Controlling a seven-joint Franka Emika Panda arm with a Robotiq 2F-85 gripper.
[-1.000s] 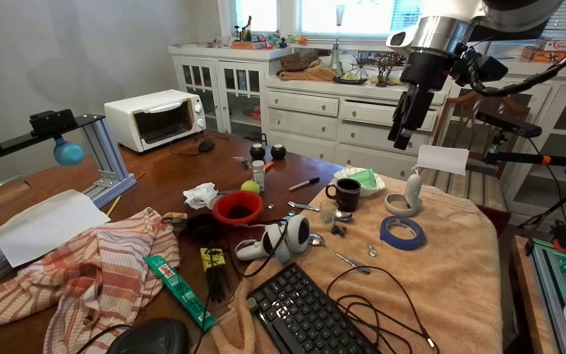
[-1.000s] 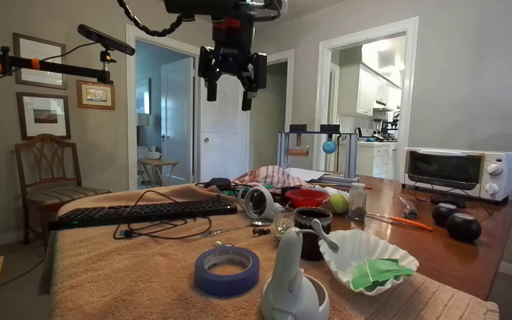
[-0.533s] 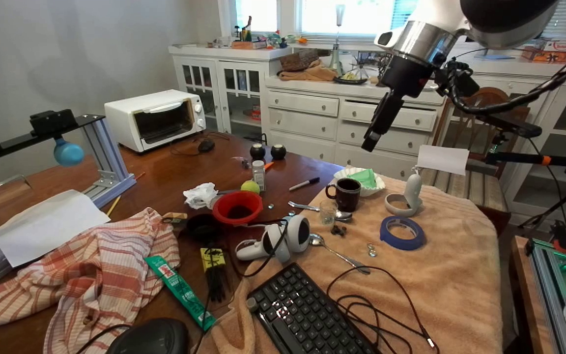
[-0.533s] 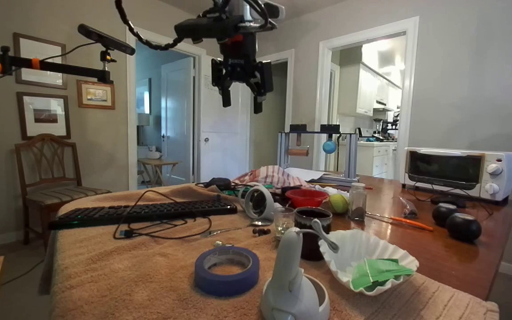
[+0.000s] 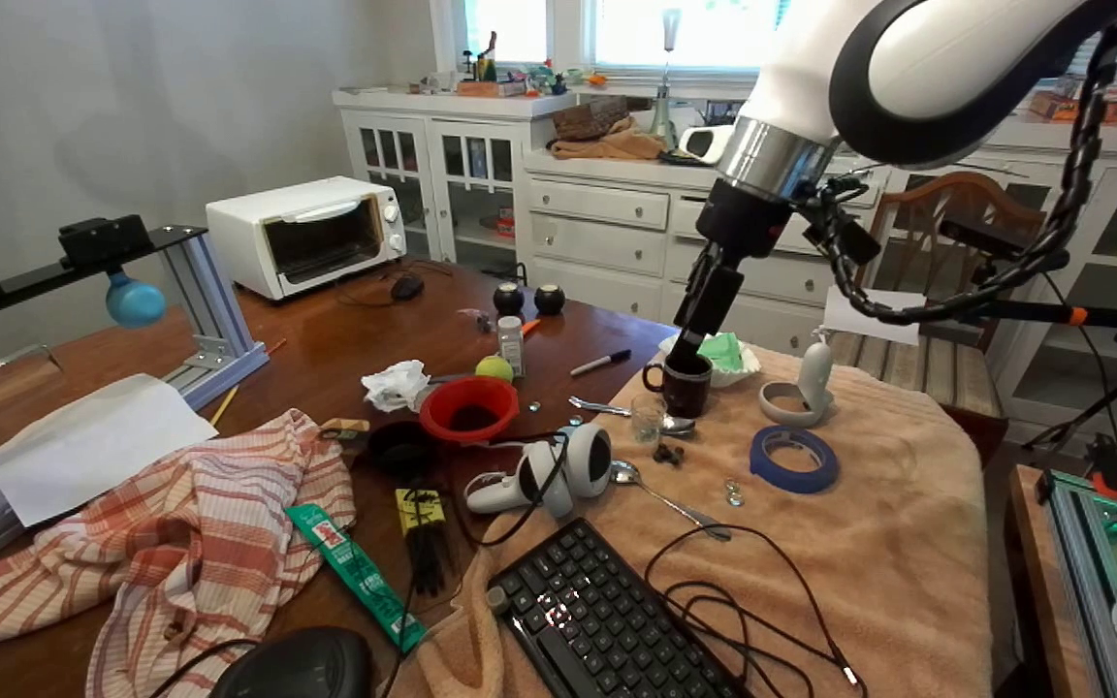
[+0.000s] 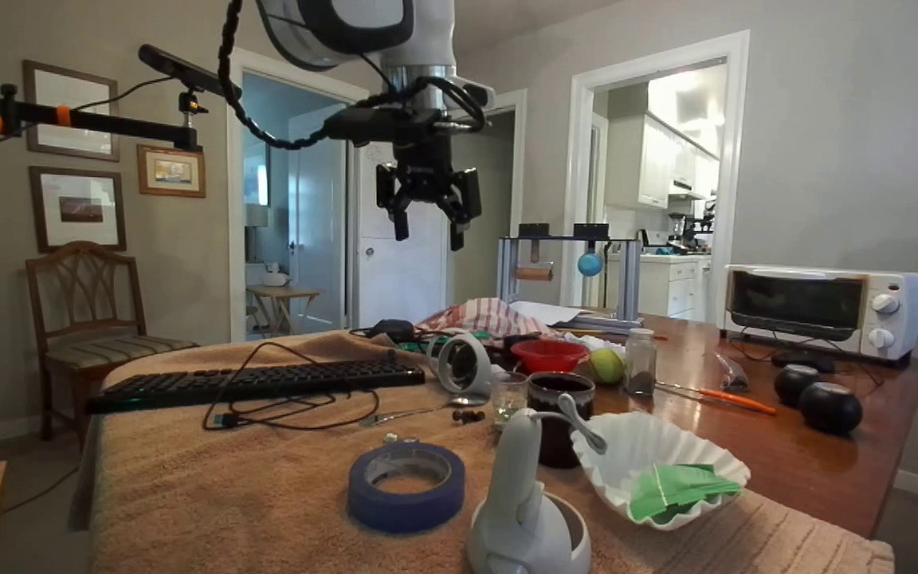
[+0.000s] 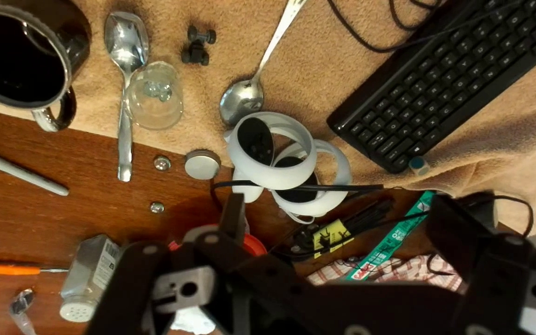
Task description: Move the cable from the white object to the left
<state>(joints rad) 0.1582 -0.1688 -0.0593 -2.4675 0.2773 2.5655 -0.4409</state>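
The white object (image 5: 586, 463) is a rounded white-grey gadget with a ring and dark face, lying mid-table against a similar one. It also shows in an exterior view (image 6: 481, 365) and the wrist view (image 7: 275, 176). The black cable (image 7: 314, 187) lies across it there; in an exterior view the cable (image 5: 527, 521) curves over it onto the table. My gripper (image 7: 338, 209) is open and empty, with its fingers wide apart. It is above the table, apart from cable and white object, as an exterior view (image 6: 429, 235) shows. In another exterior view the gripper (image 5: 686, 347) overlaps the dark mug.
Near the white object are a red bowl (image 5: 468, 409), a black keyboard (image 5: 607, 611), a spoon (image 5: 665, 499), a glass (image 5: 647, 419) and a dark mug (image 5: 686, 393). A blue tape roll (image 6: 406, 494) and an upright white controller (image 6: 519, 478) stand on the towel (image 6: 228, 486).
My gripper has come down toward the table. It has also moved left in an exterior view, from beside the drawers to over the mug. The objects on the table have not moved.
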